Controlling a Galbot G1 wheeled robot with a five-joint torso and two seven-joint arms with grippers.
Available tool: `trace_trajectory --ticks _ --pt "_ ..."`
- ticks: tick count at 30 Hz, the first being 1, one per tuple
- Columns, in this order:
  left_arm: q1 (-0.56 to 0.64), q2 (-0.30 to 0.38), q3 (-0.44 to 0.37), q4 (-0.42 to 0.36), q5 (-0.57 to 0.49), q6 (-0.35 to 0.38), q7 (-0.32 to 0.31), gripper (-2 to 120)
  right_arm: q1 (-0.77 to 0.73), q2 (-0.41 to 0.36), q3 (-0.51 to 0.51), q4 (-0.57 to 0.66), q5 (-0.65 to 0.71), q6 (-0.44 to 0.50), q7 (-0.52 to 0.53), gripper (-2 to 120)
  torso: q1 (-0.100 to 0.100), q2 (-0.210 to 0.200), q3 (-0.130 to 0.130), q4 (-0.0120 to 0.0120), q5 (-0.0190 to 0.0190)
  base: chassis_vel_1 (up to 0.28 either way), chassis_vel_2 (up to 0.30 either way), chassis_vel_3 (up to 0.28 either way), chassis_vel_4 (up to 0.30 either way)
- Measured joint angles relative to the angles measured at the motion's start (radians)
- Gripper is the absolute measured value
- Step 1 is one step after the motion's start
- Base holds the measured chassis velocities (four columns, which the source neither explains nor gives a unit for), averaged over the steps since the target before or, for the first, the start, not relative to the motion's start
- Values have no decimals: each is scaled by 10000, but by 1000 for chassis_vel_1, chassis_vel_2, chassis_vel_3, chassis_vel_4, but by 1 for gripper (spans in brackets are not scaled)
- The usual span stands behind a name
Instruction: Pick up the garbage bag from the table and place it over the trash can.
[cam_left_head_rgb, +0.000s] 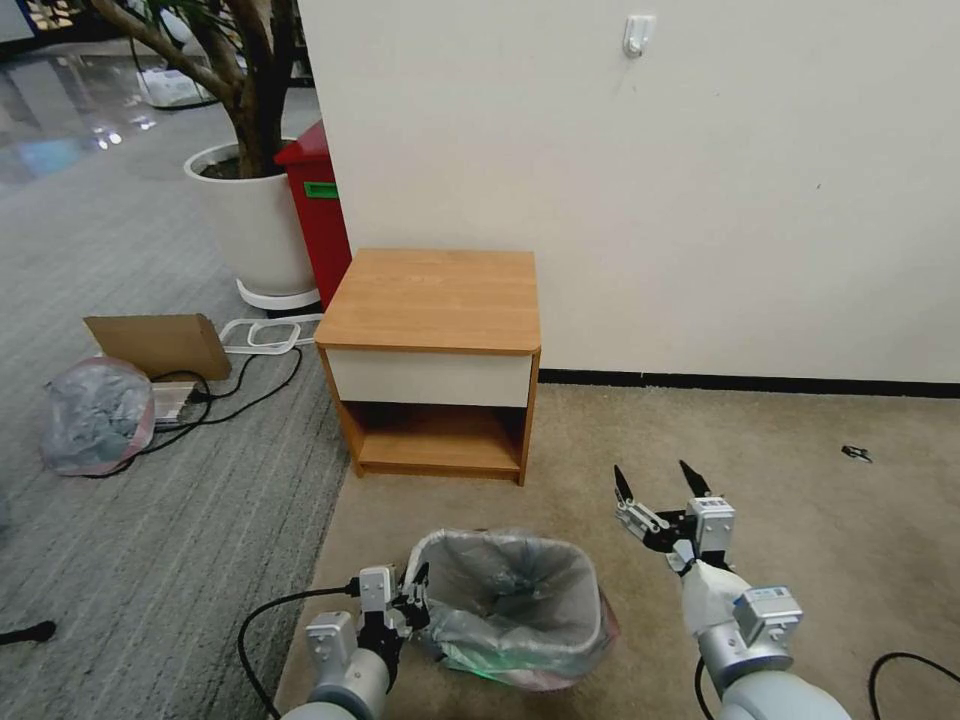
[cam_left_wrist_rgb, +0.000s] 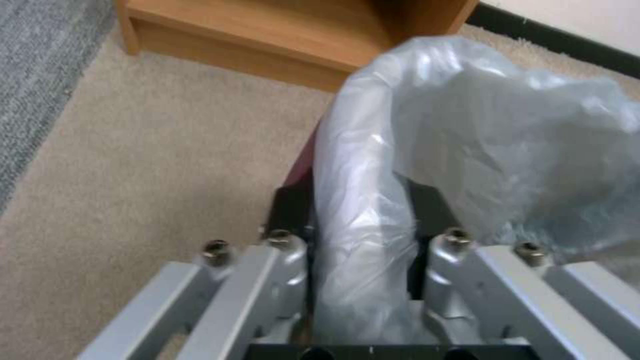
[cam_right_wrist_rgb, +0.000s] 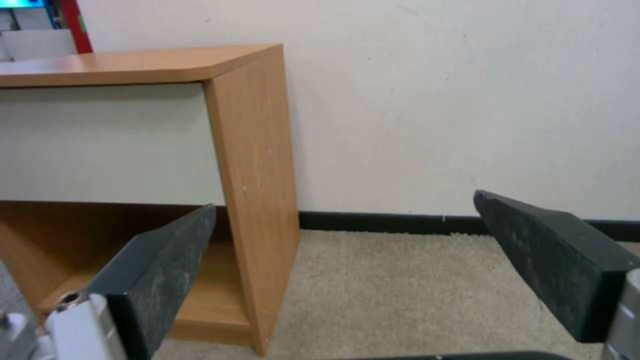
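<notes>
The bag (cam_left_head_rgb: 510, 585) lines the can (cam_left_head_rgb: 520, 655), its grey plastic folded out over the rim, and the can stands on the beige carpet (cam_left_head_rgb: 800, 520) in front of the desk (cam_left_head_rgb: 432, 300), well apart from it. The left end effector (cam_left_head_rgb: 418, 600) is at the can's left rim, its fingers (cam_left_wrist_rgb: 293, 207) pressed on either side of the bag-covered rim; in the left wrist view a thick fold of the bag (cam_left_wrist_rgb: 360, 210) runs between the two dark fingers, so it is pinching the bag there. The right end effector (cam_left_head_rgb: 660, 485) hangs in the air to the right of the can and slightly beyond it, touching nothing, with its two black fingers (cam_right_wrist_rgb: 167, 265) spread wide; the right wrist view looks between them at the desk's right side panel (cam_right_wrist_rgb: 257, 200) and the white wall (cam_right_wrist_rgb: 467, 100). The desk top is bare, with a white drawer front (cam_left_head_rgb: 430, 378) under it and an open shelf (cam_left_head_rgb: 438, 445) below. To the left of the desk, on the grey carpet (cam_left_head_rgb: 120, 560), lie a stuffed grey-and-pink bundle (cam_left_head_rgb: 95, 415), a piece of cardboard (cam_left_head_rgb: 160, 345) and black cables (cam_left_head_rgb: 230, 395). Behind the desk's left back corner stand a red bin (cam_left_head_rgb: 318, 220) and a white plant pot (cam_left_head_rgb: 255, 225).
</notes>
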Motion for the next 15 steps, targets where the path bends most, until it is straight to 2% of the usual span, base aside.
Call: trace_trajectory --ticks 2,3,7,8,9,11,12,13,15 --pt "89 -25 -14 -39 145 -47 -1 40 -52 6 67 -1 95 16 0 100 0 0 0 0 0 0 0 0 0" --pt "89 -25 -14 -39 145 -47 -1 40 -52 6 67 -1 95 16 0 100 0 0 0 0 0 0 0 0 0" --pt "296 -64 -71 -174 420 -182 6 57 -172 0 90 -20 213 100 -2 100 0 0 0 -1 -1 0 0 0 0" --pt "296 -64 -71 -174 420 -182 6 57 -172 0 90 -20 213 100 -2 100 0 0 0 -1 -1 0 0 0 0" --pt "352 -89 -105 -219 581 -276 9 64 -221 -1 93 -22 315 149 -3 100 0 0 0 0 0 0 0 0 0" --pt "446 -116 -168 -319 945 -546 69 69 -313 0 108 -29 476 232 -6 100 0 1 0 0 -2 0 0 0 0" --pt "596 -140 -304 -499 1463 -1043 254 75 -454 1 173 -78 684 389 -61 100 0 0 0 -1 -2 0 0 0 0" --pt "596 -140 -304 -499 1463 -1043 254 75 -454 1 173 -78 684 389 -61 100 0 0 0 -1 -2 0 0 0 0" --pt "852 -162 -618 -759 2033 -1821 596 85 -688 14 335 -223 886 810 -278 100 0 0 0 -2 -1 0 0 0 0"
